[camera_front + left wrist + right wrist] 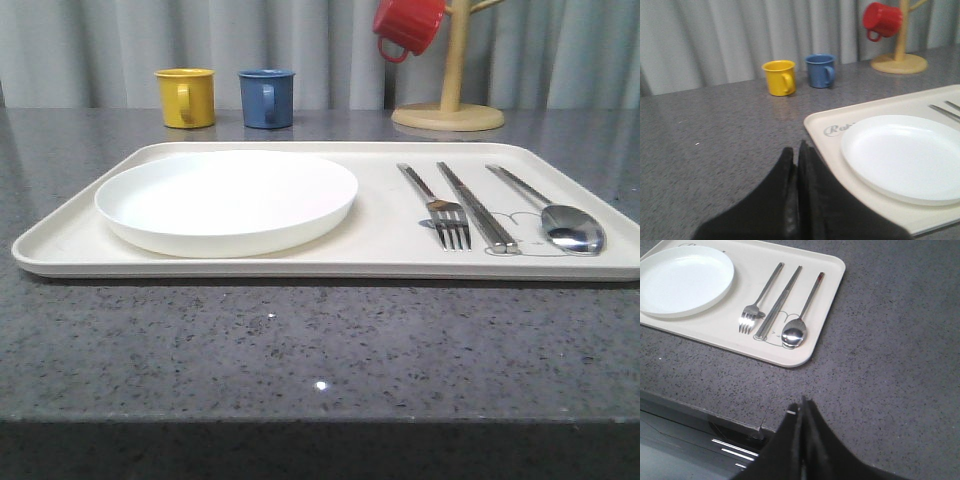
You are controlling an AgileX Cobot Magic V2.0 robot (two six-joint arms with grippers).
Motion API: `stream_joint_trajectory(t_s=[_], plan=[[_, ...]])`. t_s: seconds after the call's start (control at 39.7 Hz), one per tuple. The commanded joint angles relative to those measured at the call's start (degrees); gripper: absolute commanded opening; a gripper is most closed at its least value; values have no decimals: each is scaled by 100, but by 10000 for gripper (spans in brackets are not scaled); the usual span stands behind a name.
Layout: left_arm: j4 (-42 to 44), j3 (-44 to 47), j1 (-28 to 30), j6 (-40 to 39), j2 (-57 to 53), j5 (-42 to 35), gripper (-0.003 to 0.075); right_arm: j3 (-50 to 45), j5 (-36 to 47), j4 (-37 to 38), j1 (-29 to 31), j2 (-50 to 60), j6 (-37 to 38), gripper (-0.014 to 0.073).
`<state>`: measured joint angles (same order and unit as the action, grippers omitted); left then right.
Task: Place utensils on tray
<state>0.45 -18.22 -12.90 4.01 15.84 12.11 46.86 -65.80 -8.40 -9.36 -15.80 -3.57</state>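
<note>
- Two sets of black fingers are pressed together and hold nothing: the left gripper (797, 152) sits high over the speckled grey surface (300, 350), just beside the tray's corner; the right gripper (802, 407) hangs near the surface's edge, well apart from the tray.
- Cream tray (250, 268), rectangular, rounded corners, low rim.
- Round shallow white plate (226, 198) lies at the tray's 9 o'clock side.
- Shiny steel fork (441, 208), flat chopsticks (478, 207) and spoon (556, 214) lie side by side at 3 o'clock.
</note>
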Motion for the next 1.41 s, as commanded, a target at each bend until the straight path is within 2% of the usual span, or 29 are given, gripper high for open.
stream_joint_trajectory(t_s=[0.0, 0.13, 0.33, 0.45, 1.39], plan=[[-308, 606, 504, -37, -602, -865, -20, 121, 425, 19, -4, -84, -42, -68], [-396, 1438, 906, -37, -1328, -1053, -20, 121, 425, 19, -4, -84, -42, -68], [-396, 1928, 927, -37, -1734, -1549, -20, 121, 425, 19, -4, -84, -42, -68], [-396, 1939, 849, -37, -1734, -1823, -20, 121, 425, 19, -4, -84, -42, -68], [-396, 1939, 823, -37, -1734, -1811, -20, 121, 425, 19, -4, -84, -42, -68]])
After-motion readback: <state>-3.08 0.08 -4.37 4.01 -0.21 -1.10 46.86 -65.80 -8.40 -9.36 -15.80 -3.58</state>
